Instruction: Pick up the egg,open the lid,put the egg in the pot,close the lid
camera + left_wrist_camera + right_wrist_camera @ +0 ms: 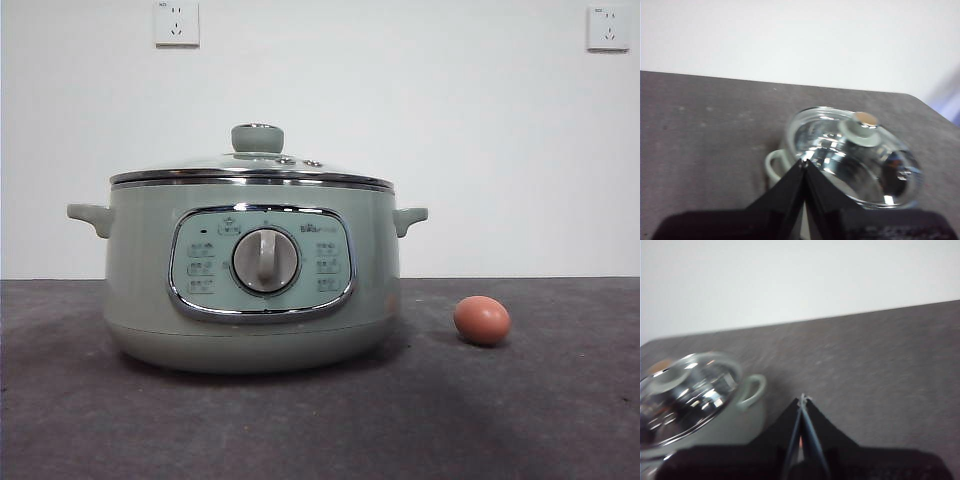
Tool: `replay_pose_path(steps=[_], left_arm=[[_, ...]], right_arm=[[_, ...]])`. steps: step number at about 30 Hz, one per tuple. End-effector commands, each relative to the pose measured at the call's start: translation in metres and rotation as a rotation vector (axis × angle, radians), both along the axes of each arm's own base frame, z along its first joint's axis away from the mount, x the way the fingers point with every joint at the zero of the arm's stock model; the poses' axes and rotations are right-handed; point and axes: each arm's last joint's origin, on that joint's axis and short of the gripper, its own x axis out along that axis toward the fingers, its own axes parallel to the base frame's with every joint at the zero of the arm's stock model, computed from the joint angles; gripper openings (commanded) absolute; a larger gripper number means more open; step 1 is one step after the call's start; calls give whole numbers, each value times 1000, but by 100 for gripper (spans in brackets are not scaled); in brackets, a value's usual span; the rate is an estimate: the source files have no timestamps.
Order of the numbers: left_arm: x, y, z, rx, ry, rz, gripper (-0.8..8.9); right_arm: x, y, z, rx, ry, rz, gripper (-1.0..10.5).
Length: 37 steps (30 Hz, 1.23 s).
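Pot sits toward the tabletop's left side with the lid seated, so nothing is begun; egg lies just beside it on the right, free to pick. Left hand and right hand hang above the pot's two sides, each pinched together, empty.

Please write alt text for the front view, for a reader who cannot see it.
A pale green electric pot with a grey dial stands on a dark table, its glass lid closed. A small brown egg lies on the table beside it, apart from it. No robot arm shows here.
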Motion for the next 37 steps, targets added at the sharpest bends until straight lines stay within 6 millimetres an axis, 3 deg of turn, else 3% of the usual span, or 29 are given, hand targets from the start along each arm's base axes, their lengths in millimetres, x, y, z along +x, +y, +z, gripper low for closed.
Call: replay_pose_path(steps=[1,10,20,21,23,26,27,29,31,37], left_arm=[[-2,-1,18,28,22,-37,-6],[-6,-4,58,62,107,-137,-6],[1,-7,62,61,184,-219,9],[3,-7,62,52,191,-237,38],[5,-8,62,35,200,-272,187],[11,-8,61,28,213,-284,529],[12,-8,61,26,219,-285,584],[14,-8,60,20,229,-296,605],[16,-8,60,16,235,-302,605],[21,-8,58,14,251,-302,605]], right_arm=[[2,2,20,-49,36,76,-11],[6,5,60,-163,166,219,-10],[8,5,70,-181,174,229,14],[8,5,70,-181,174,230,41],[8,5,70,-181,174,230,160],[8,5,70,-181,179,231,382],[8,5,69,-181,180,231,442],[8,5,69,-181,182,231,561],[9,5,69,-180,187,231,602],[12,5,68,-179,203,232,604]])
